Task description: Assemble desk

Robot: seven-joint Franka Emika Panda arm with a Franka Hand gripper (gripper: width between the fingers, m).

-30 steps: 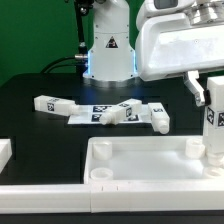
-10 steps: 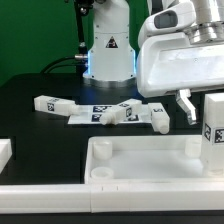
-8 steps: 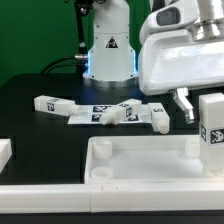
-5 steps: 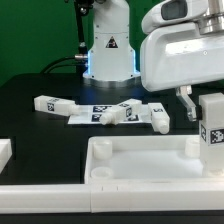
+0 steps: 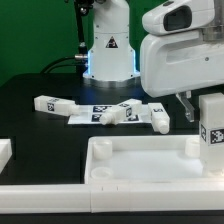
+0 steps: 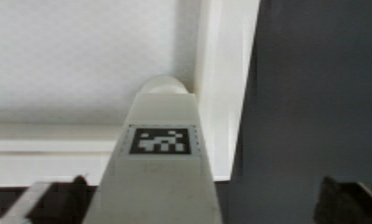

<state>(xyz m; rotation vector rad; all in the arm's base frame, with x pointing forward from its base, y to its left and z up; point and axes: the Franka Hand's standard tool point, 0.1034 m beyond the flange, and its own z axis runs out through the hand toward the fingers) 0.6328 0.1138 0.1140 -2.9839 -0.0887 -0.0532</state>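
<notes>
While the leg (image 5: 211,125) stands upright at the tray's (image 5: 140,149) corner on the exterior view's right, the pincer (image 5: 205,108) straddles it with jaws wide, and the wrist view shows a dark gap on the right side. This looks like the seating of the first leg. The next move probably calls for closing on it and turning while keeping it plumb. Three loose legs (image 5: 50,103) lie by the marker board (image 5: 82,119) on the tabletop (image 5: 30,125). Each carries a black-and-white tag (image 6: 160,141). A warning triangle (image 5: 110,45) marks the robot base, and no words are legible.
</notes>
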